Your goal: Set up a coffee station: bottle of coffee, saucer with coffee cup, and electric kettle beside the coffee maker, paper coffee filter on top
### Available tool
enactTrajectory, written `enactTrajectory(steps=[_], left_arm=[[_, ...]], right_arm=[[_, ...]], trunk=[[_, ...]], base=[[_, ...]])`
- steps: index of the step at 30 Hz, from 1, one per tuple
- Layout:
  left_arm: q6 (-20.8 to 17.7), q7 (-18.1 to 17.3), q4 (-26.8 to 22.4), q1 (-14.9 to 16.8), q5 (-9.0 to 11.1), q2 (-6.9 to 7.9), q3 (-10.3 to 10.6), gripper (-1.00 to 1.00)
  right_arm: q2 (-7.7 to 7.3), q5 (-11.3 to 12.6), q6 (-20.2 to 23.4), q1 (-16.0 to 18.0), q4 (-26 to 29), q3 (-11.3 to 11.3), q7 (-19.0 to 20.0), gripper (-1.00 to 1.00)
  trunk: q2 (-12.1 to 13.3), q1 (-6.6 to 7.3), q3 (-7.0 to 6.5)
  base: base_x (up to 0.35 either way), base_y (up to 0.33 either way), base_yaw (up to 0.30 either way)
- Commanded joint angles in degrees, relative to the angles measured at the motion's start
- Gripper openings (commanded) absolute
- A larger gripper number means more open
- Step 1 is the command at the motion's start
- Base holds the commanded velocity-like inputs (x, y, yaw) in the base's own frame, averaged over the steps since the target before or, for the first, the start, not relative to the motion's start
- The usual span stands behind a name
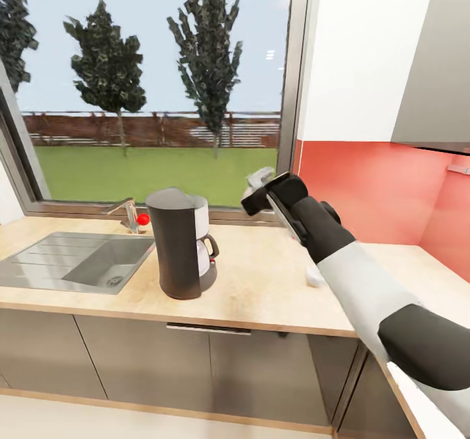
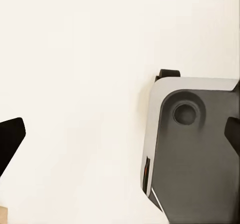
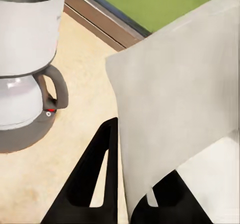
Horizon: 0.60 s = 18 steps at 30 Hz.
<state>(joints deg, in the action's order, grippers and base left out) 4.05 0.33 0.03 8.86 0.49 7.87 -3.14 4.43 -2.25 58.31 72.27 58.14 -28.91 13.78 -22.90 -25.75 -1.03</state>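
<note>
The right gripper (image 3: 127, 184) pinches the light, floppy paper coffee filter (image 3: 175, 99) by its edge, right of the coffee maker (image 1: 177, 242).

A wide window (image 1: 150, 87) looks onto a lawn, trees and a brown fence under pale sky. A steel sink (image 1: 72, 261) with a red-knobbed tap (image 1: 134, 216) sits below; red backsplash (image 1: 372, 191) and grey cabinets (image 1: 196, 367) flank it

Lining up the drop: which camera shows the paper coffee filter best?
Right wrist view: the paper coffee filter fills it, pinched in the right gripper. Head view gives a small pale scrap.
</note>
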Motion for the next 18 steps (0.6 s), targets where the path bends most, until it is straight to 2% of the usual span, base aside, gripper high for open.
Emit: enactTrajectory(steps=[1,3,4,6,9,11,14,15,16,17,18], left_arm=[[0.12,-0.01,0.1,0.02,-0.19,-0.02,-0.29,1.0],[0.05,-0.04,0.08,0.02,-0.78,-0.04,-0.29,1.0],[0.01,-0.14,0.06,0.02,-1.85,-0.04,-0.29,1.0],[-0.05,-0.34,0.1,0.02,-2.19,-0.05,-0.29,1.0],[-0.09,-0.49,0.19,0.02,-2.32,-0.19,-0.29,1.0],[-0.09,-0.5,0.15,0.01,-2.34,-0.39,-0.29,1.0],[-0.09,-0.51,0.15,0.02,-2.38,-0.47,-0.29,1.0],[-0.09,-0.51,0.14,0.02,-2.4,-0.47,-0.29,1.0],[-0.09,-0.51,0.13,0.02,-2.42,-0.48,-0.29,1.0],[-0.09,-0.51,0.12,0.02,-2.42,-0.45,-0.29,1.0],[-0.09,-0.51,0.13,0.02,-2.42,-0.43,-0.29,1.0]], right_arm=[[-0.03,0.0,0.36,0.52,-0.01,-1.82,0.8,-1.0],[-0.23,-0.02,0.44,0.82,-0.03,-5.38,1.27,-1.0],[-0.33,-0.03,0.48,1.01,0.01,-7.86,1.51,-1.0],[-0.23,-0.03,0.49,1.15,0.0,-8.44,1.59,-1.0],[-0.08,0.04,0.57,3.69,-0.44,-8.83,3.76,-1.0],[0.03,0.05,0.7,5.11,-2.38,-8.87,6.0,-1.0],[0.39,0.16,0.75,9.12,-6.48,-8.88,6.81,-1.0],[0.83,0.22,0.75,10.47,-8.18,-8.88,6.93,-1.0],[2.32,0.28,0.75,12.69,-11.41,-8.88,7.05,-1.0],[3.2,0.29,0.75,13.46,-12.59,-8.88,7.08,-1.0],[4.71,0.3,0.76,14.24,-13.63,-8.91,7.11,-1.0]], trunk=[[-0.02,-0.03,0.03],[-0.02,-0.03,0.03],[-0.02,-0.03,0.03],[-0.02,-0.03,0.03],[-0.02,-0.03,0.03],[-0.02,-0.03,0.03],[-0.02,-0.03,0.03],[-0.02,-0.03,0.03],[-0.02,-0.03,0.03],[-0.02,-0.03,0.03],[-0.02,-0.03,0.03]], base=[[0.0,0.0,0.0],[0.0,0.0,0.0],[0.0,0.0,0.0],[0.0,0.0,0.0],[0.0,0.0,0.0],[0.0,0.0,0.0],[0.0,0.0,0.0],[0.0,0.0,0.0],[0.0,0.0,0.0],[0.0,0.0,0.0],[0.0,0.0,0.0]])
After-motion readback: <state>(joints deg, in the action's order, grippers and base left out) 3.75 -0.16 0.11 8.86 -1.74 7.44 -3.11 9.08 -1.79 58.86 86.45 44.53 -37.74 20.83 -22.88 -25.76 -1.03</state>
